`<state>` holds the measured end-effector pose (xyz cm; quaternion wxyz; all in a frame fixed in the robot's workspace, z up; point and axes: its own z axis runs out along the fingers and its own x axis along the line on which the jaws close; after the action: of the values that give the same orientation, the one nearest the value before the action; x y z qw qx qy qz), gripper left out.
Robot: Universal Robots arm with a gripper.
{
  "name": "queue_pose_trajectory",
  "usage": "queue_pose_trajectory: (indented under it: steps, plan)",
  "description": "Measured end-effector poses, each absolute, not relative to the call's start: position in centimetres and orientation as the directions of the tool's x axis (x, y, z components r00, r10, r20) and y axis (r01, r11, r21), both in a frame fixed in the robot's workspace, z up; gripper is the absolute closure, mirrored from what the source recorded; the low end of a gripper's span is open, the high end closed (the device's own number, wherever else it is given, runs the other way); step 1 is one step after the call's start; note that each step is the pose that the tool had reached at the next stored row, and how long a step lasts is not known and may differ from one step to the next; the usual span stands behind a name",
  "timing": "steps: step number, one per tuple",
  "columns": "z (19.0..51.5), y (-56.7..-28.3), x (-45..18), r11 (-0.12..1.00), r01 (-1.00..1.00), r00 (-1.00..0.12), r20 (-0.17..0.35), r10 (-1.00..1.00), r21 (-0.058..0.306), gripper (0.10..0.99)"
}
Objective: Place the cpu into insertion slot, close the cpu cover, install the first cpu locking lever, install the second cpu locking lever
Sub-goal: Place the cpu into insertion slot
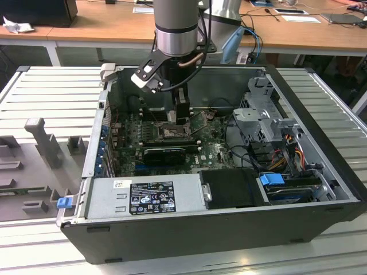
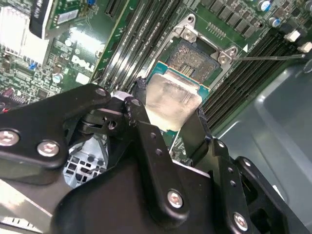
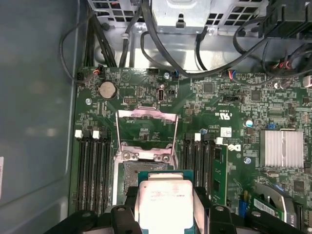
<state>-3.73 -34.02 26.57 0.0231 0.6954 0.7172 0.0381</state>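
Observation:
My gripper (image 3: 165, 207) is shut on the cpu (image 3: 163, 200), a pale silver square chip on a green base, gripped by two opposite edges between the black fingers (image 2: 141, 105). The cpu (image 2: 173, 100) hangs partly over the insertion slot (image 3: 127, 178), and part of the slot's contact field (image 2: 195, 57) lies bare beyond the chip. I cannot tell whether chip and slot touch. The cpu cover (image 3: 146, 115), a silvery frame, is swung open away from the slot. A thin wire lever (image 2: 268, 57) sticks out beside the socket. In the exterior view the gripper (image 1: 182, 117) is low inside the computer case, above the slot (image 1: 171, 133).
Black memory slots (image 3: 95, 170) flank the socket on both sides. A finned heatsink (image 3: 280, 148) and a coin cell (image 3: 107, 89) sit on the board. Cables (image 3: 146, 48) run along the case wall. A long black card (image 1: 163, 153), the power supply (image 1: 143, 197) and a drive cage (image 1: 264, 117) surround the board.

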Motion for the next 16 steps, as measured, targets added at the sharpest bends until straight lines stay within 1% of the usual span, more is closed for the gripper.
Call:
queue_pose_trajectory:
  steps: [7, 16]
  plan:
    - [25.0, -33.9, -4.0, 0.03, 0.996, -0.032, 0.02, 0.999, 0.087, 0.557]
    - [22.6, -32.5, -4.3, 0.011, 0.996, -0.013, 0.02, 1.0, 0.087, 0.557]
